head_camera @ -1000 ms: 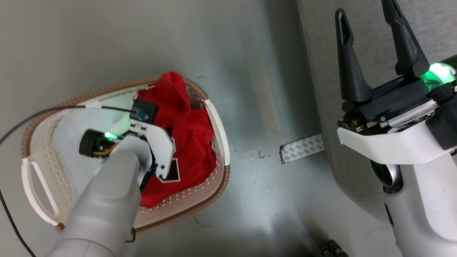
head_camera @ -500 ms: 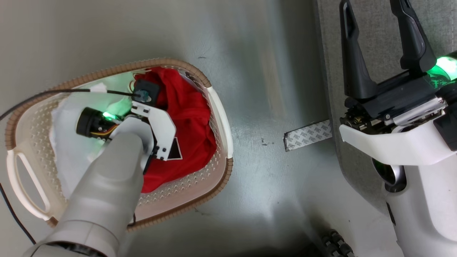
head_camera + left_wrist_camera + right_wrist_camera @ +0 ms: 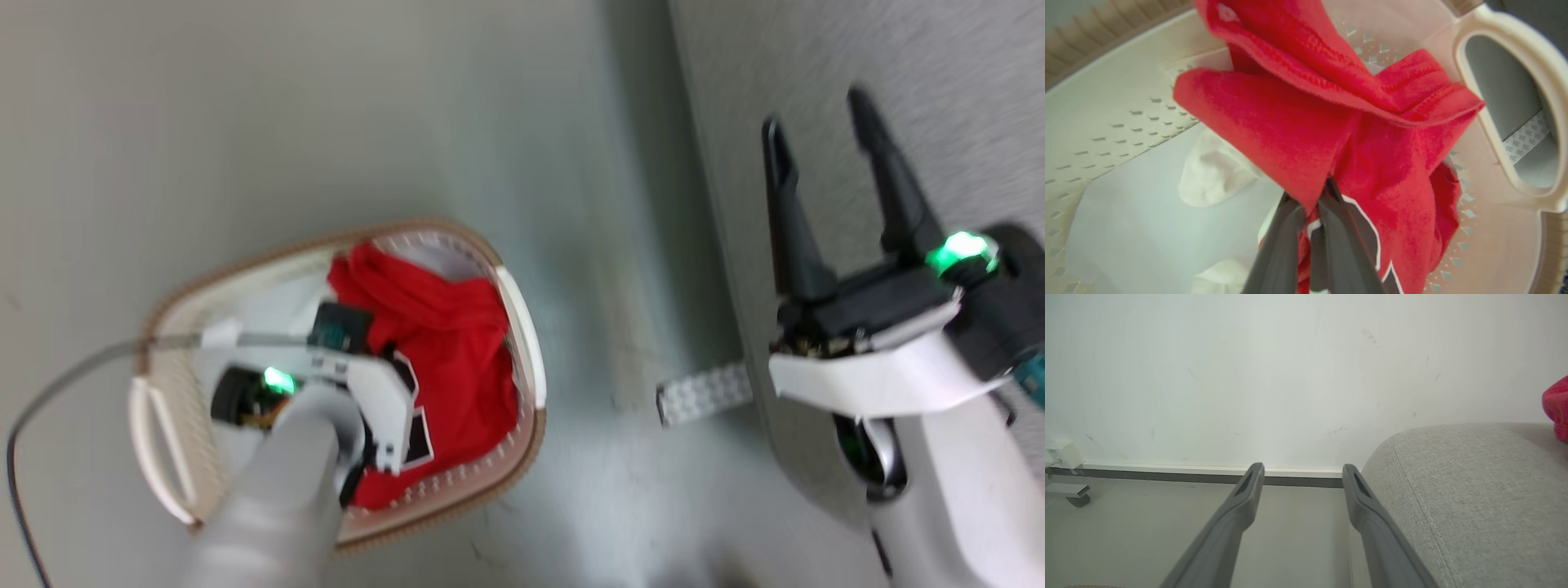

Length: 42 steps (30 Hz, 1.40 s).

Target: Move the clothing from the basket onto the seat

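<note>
A: Left side first. What's being shown?
B: A dark cable [image 3: 65, 384] is being run in from the left edge toward the left wrist. The basket [image 3: 522, 331] is being seen on the floor [image 3: 326, 122], lower left in the head view.
A: Left claw?
B: The left claw [image 3: 1312, 200] is being held down inside the basket. Its fingers are being pressed together, and a fold of the clothing [image 3: 1274, 122] is being pinched between the tips. That's clear in the wrist view.
A: Where's the clothing being kept?
B: Inside the basket, bunched toward the wall with the cream handle [image 3: 1545, 202]. A black-and-white patch [image 3: 1359, 237] is being shown just beside the fingers. White fabric [image 3: 1212, 175] is being seen on the basket bottom, on the fingers' other side.
A: Lifted off the bottom?
B: Can't be told. Folds are being draped above the pinch.
A: Middle?
B: The head view is being blurred. A patterned tape strip [image 3: 704, 394] is being seen on the floor, its right end reaching the seat's edge.
A: Right side?
B: The right claw [image 3: 815, 110] is being held wide, fingers well apart with nothing between them, over the edge of the seat [image 3: 939, 98]. In its wrist view the fingers are being pointed at the wall [image 3: 1290, 375] and skirting [image 3: 1167, 468], with the seat corner just beside the right finger. A red lump [image 3: 1557, 406] is being glimpsed at the far right edge, over the seat top.
</note>
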{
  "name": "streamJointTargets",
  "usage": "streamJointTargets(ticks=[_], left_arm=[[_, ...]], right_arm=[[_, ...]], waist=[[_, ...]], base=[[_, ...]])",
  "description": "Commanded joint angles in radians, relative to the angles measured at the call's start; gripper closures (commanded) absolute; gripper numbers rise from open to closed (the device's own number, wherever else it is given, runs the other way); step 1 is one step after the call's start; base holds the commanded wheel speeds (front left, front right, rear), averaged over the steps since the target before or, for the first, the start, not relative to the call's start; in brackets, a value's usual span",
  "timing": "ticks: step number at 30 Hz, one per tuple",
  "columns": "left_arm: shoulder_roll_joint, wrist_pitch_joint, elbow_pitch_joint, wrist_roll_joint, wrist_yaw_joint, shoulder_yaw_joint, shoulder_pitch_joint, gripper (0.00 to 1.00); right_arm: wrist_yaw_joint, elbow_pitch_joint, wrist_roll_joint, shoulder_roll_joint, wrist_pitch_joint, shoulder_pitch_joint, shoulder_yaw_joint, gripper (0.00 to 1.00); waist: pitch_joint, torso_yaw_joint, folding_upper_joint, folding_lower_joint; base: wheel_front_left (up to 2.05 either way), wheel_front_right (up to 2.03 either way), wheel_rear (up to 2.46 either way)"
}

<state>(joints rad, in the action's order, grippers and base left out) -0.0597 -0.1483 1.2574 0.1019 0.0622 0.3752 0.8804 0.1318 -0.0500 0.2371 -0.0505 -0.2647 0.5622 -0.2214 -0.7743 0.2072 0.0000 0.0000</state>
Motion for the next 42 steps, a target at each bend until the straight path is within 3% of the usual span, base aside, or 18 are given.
streamJointTargets(ticks=[1,11,19,27,33,42], left_arm=[[0.002,-0.024,0.005,0.023,0.008,-0.004,-0.040,1.00],[0.007,-0.102,-0.051,0.123,0.040,-0.035,-0.210,1.00],[0.008,-0.116,-0.197,0.180,0.047,-0.062,-0.300,1.00],[-0.020,-0.107,-0.517,0.209,0.001,-0.098,-0.370,1.00],[-0.051,-0.002,-0.883,0.222,-0.061,-0.113,-0.455,1.00],[-0.082,0.110,-1.166,0.208,-0.111,-0.106,-0.526,1.00]], right_arm=[[-0.002,-0.014,0.002,-0.001,0.001,-0.037,0.003,0.00],[-0.002,-0.092,0.002,-0.001,0.001,-0.230,0.020,0.00],[-0.002,-0.127,-0.006,-0.001,0.001,-0.371,0.039,0.00],[-0.002,-0.142,-0.010,-0.001,0.001,-0.479,0.031,0.00],[-0.002,-0.157,0.001,-0.001,0.001,-0.531,0.008,0.00],[-0.002,-0.158,0.019,-0.001,0.001,-0.558,-0.031,0.00]], waist=[[0.151,-0.036,0.0000,0.0000],[0.455,-0.084,0.0000,0.0000],[0.609,-0.108,0.0000,0.0000],[0.711,-0.107,0.0000,0.0000],[0.774,-0.092,0.0000,0.0000],[0.813,-0.080,0.0000,0.0000]], base=[[0.00,0.00,0.00],[0.00,0.00,0.00],[0.00,0.00,0.00],[0.00,0.00,0.00],[0.00,0.00,0.00],[0.00,0.00,0.00]])
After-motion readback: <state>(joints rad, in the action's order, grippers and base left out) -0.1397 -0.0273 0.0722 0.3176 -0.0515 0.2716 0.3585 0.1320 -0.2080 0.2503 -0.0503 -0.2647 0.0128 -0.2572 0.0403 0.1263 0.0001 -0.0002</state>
